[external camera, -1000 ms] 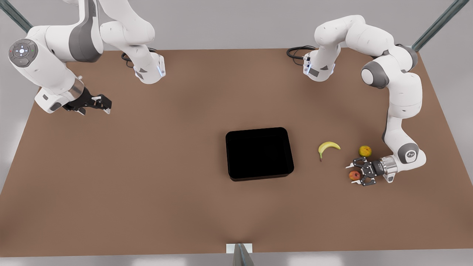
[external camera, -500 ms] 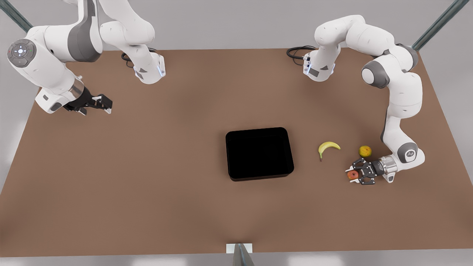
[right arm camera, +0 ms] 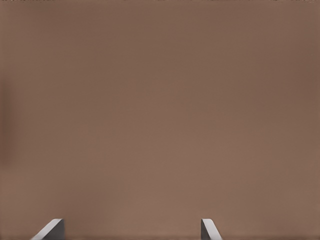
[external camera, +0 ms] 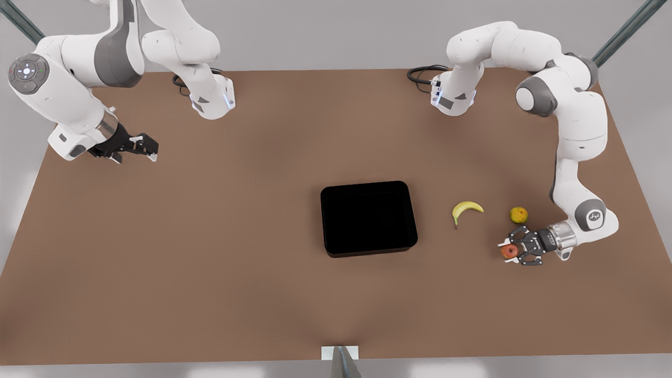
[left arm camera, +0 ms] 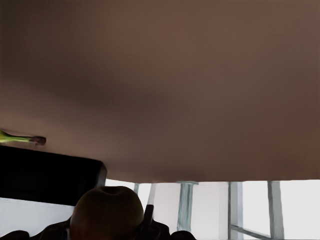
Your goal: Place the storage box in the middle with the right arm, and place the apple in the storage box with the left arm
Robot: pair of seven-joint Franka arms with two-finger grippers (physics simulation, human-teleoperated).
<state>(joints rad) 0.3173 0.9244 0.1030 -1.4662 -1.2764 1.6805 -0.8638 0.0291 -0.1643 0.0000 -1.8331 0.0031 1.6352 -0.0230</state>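
Observation:
The glossy black storage box (external camera: pixel 367 218) lies flat near the table's middle, and its corner (left arm camera: pixel 50 175) shows in the left wrist view. At the front view's right, my left gripper (external camera: pixel 506 251) is shut on the red-orange apple (external camera: pixel 508 251), which sits between the fingers close to the camera (left arm camera: pixel 106 212). My right gripper (external camera: pixel 148 149) waits open far off at the front view's left, above bare table. Its two fingertips (right arm camera: pixel 50 229) stand wide apart with nothing between them.
A banana (external camera: pixel 466 209) lies between the box and the apple, and its stem (left arm camera: pixel 22 139) shows in the left wrist view. A yellow-orange round fruit (external camera: pixel 518 214) sits just behind the left gripper. The brown table (external camera: pixel 210 252) stretches wide around the box.
The left gripper's fingers closed from open around the apple onto it, and the gripper with the apple shifted slightly toward the front view's right. The right arm barely drifted.

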